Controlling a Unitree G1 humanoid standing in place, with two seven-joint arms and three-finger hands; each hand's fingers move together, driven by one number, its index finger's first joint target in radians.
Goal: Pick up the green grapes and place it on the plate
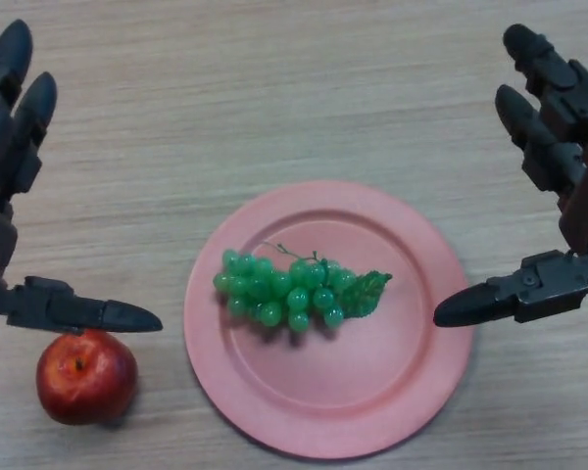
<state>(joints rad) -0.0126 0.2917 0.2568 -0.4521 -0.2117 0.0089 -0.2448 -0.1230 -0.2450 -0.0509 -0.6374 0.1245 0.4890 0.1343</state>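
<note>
Head view: green grapes [292, 289] already lying on pink plate [412, 372], between left hand [20, 176] and right hand [559, 196], both wide, holding nothing. Placing looks done; next, probably just keeping clear.

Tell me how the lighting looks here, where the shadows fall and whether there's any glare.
Head view: soft, even light; the grapes cast a faint shadow on the plate, just below them; the apple shows a small bright highlight on its upper left and a thin shadow at its base; the wooden table has no strong glare; neither the left robot hand nor the right robot hand throws a distinct shadow.
</note>
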